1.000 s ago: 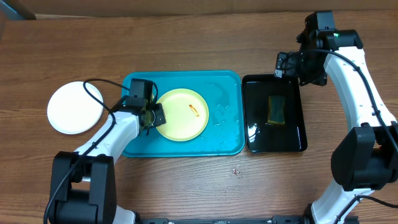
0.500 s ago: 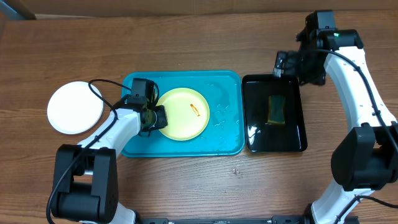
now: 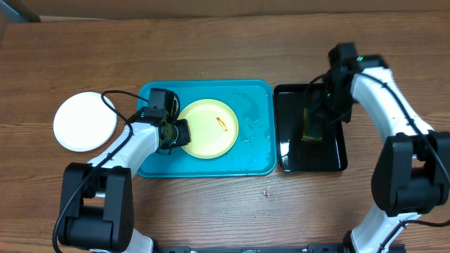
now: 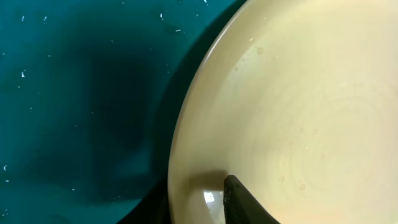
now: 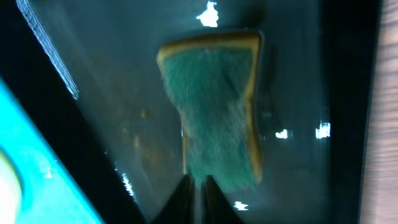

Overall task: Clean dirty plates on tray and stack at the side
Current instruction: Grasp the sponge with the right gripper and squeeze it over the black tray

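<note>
We find the left pincer blocking the plate's left rim. The tray floor right of it is open. The right pincer hangs over the sponge in the black tray. The front worktop is open, and a white plate lies far left.

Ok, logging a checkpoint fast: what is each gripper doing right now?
Left gripper: part open at the rim of the yellow-green plate.
Right gripper: fingers closed, empty, above the sponge.
</note>
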You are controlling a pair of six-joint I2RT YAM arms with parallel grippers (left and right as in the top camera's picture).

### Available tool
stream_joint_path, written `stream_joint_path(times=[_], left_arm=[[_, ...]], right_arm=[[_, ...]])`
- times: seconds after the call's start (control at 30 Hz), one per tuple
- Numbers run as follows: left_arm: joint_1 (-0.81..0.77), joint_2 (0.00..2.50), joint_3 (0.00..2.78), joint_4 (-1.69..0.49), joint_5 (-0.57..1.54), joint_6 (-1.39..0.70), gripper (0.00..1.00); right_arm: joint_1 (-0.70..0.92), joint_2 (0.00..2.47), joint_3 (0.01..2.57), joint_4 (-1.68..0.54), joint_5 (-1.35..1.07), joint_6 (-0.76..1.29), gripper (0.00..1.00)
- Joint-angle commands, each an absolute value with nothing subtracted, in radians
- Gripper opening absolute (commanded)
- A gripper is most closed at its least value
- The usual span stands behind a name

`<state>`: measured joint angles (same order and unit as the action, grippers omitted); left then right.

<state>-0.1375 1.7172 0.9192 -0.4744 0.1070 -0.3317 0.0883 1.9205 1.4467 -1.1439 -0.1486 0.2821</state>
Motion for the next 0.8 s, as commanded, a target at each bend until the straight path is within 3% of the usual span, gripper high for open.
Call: stream_joint_path(times=[0.0,0.17,0.23,0.5,0.77], left_arm=[[-0.144,1.734,0.931,-0.474,0.124,-0.314,0.30],[-0.144,1.734,0.931,-0.474,0.124,-0.314,0.33],[-0.144,1.734,0.931,-0.475,0.123,-0.314,0.34],[-0.144,1.734,0.931,-0.475,0.123,-0.314,0.34],[-0.144,1.734,0.931,-0.474,0.123,-0.314,0.35]], right_arm=[[0.124,1.910,1.313,-1.005,-0.135,0.365,0.04],[0.170,1.912,1.110,-0.733,-0.131,0.373,0.09],[0.179,1.913,1.056,-0.670,-0.136,0.376,0.07],[0.151,1.883,1.320,-0.968,-0.262,0.331,0.09],[0.147,1.884,1.420,-1.017,-0.065,0.326,0.10]])
